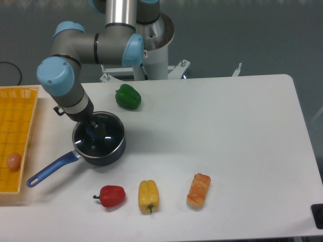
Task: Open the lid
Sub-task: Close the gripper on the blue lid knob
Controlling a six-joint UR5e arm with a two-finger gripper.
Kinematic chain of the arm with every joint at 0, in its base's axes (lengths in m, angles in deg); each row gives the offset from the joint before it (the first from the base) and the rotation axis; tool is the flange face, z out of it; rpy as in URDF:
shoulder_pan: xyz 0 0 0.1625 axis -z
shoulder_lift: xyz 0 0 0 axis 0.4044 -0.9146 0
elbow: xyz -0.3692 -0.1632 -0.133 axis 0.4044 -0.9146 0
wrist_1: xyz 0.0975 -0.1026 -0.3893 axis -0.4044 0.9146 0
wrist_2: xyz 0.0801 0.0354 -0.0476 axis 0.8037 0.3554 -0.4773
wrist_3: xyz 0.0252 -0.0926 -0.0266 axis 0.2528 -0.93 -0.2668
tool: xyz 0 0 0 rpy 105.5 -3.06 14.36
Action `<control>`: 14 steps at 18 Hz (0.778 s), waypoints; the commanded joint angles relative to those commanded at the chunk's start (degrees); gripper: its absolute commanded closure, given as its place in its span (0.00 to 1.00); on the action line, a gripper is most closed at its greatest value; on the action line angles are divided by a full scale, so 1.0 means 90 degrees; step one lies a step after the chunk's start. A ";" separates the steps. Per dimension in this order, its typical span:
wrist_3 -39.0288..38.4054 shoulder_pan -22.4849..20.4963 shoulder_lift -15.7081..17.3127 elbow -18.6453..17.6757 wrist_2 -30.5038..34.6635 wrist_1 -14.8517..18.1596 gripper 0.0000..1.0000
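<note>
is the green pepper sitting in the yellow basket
No, the green pepper lies on the white table behind the saucepan, well right of the yellow basket.

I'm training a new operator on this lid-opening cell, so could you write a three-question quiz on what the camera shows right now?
1. True or false: the round clear glass lid with the blue knob sits on the dark blue long-handled saucepan.
2. Which vegetable lies nearest the robot's base? A) red bell pepper B) green bell pepper C) yellow bell pepper
3. Fill in: the two-finger gripper is directly over the ______.

Key
1. True; the lid covers the pan.
2. B
3. lid's knob. Whether the fingers are closed on it cannot be told from this view.
</note>
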 joint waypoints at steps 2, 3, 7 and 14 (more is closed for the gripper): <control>0.0000 0.0000 -0.0010 -0.0010 0.0000 0.0000 0.00; 0.0000 0.0000 -0.0010 -0.0020 0.0000 0.0000 0.00; -0.0010 0.0000 -0.0049 -0.0029 0.0000 -0.0107 0.00; 0.0000 0.0000 -0.0156 -0.0029 0.0010 -0.0215 0.00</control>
